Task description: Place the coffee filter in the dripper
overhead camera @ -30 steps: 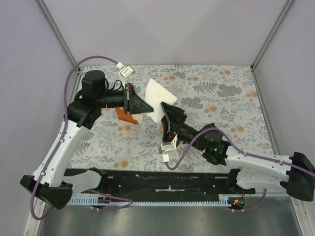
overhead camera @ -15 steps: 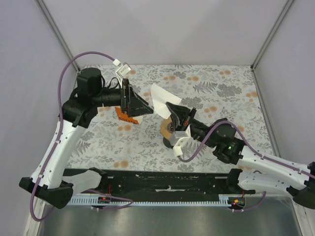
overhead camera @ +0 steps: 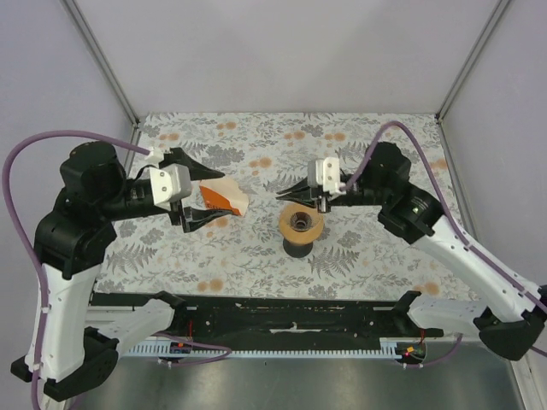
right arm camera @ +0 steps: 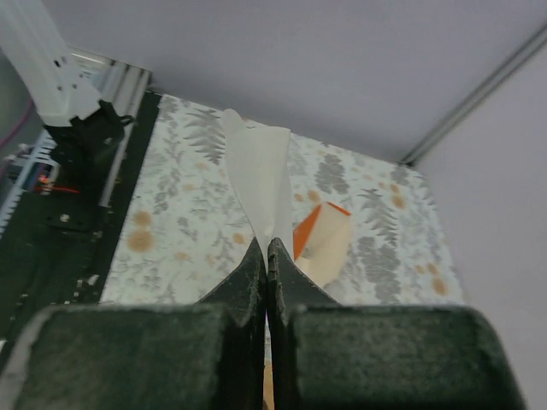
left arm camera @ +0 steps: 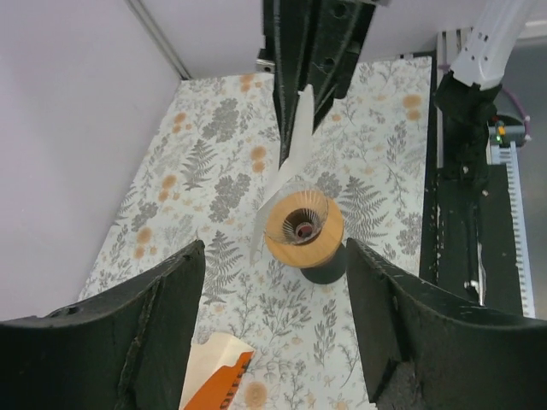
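Compared with a second ago, both arms have swung apart. The left gripper (overhead camera: 218,195) has let go of the paper and pulled back to the left side of the floral table (overhead camera: 385,123). The right gripper (overhead camera: 282,195) has turned above the dripper and now carries the paper alone.

The left jaws stand wide and hold nothing. In the top view they sit just beside the orange and white coffee pack (overhead camera: 232,201). The right jaws are pinched tight on one edge of the coffee filter (right arm camera: 261,179). The filter is a flat, folded white sheet that sticks out past the fingertips.

From the left wrist view the filter (left arm camera: 291,154) hangs edge-on in the air. Its free end reaches down toward the left rim of the dripper (left arm camera: 303,229). Whether it touches the rim cannot be told. It is not inside the dripper. The dripper stands upright near the middle of the table.

The filter looks very light, thin and limp, likely to bend, crease or tear. A light pinch at the rim edge seems safest, so the cone can still spread open. The dripper looks small and could shift if nudged.
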Action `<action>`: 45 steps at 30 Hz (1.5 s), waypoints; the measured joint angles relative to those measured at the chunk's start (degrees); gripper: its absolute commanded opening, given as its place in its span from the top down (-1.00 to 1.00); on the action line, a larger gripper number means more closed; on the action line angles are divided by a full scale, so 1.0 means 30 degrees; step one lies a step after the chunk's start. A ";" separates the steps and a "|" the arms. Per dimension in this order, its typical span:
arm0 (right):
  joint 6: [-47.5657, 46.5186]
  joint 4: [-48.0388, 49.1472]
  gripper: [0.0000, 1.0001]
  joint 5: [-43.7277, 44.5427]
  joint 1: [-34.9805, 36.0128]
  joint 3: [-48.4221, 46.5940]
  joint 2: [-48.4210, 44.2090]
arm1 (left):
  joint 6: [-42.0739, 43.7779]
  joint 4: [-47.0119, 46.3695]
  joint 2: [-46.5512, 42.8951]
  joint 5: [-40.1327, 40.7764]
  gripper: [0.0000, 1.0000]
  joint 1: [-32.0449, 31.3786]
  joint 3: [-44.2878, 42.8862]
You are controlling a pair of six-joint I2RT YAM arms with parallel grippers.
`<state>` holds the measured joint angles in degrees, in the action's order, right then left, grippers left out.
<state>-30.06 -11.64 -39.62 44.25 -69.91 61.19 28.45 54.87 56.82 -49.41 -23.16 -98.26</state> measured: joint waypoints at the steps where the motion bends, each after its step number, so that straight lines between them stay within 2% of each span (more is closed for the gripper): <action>1: 0.0787 -0.0510 1.00 -0.0736 -0.0087 -0.0896 0.0816 | 0.0736 0.0452 0.0000 0.0015 -0.42 -0.0102 -0.0036; 4: 0.2616 -0.1384 1.00 -0.2368 -0.0189 -0.2339 0.2557 | 0.2004 0.1574 0.0328 0.0350 -0.33 -0.0357 -0.0036; 7: 0.4189 -0.2178 1.00 -0.3526 -0.0240 -0.2871 0.3636 | 0.2521 0.2171 0.0678 0.0532 -0.14 -0.0554 -0.0022; 11: 0.5668 -0.2586 1.00 -0.4371 -0.0299 -0.3118 0.4452 | 0.2652 0.2688 0.1115 0.0583 -0.11 -0.0816 0.0073; 19: 0.7380 -0.2397 1.00 -0.5085 -0.0299 -0.3351 0.4976 | 0.1792 0.2492 0.1253 0.0488 0.10 -0.1566 0.0860; 23: 0.7766 -0.2215 1.00 -0.5289 -0.0299 -0.3359 0.5187 | 0.0707 0.1967 0.1639 0.0503 0.40 -0.2004 0.0933; 32: 0.8014 -0.2004 1.00 -0.5311 -0.0291 -0.3359 0.5268 | -0.0787 0.1086 0.2178 0.1129 0.81 -0.2404 0.0954; 45: 0.7810 -0.2011 1.00 -0.5311 -0.0291 -0.3351 0.5268 | -0.0918 0.1005 0.2419 0.2135 0.82 -0.2419 0.0707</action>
<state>-6.63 -17.67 -55.55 43.38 -79.96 76.99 25.69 57.89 64.07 -43.00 -30.41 -96.14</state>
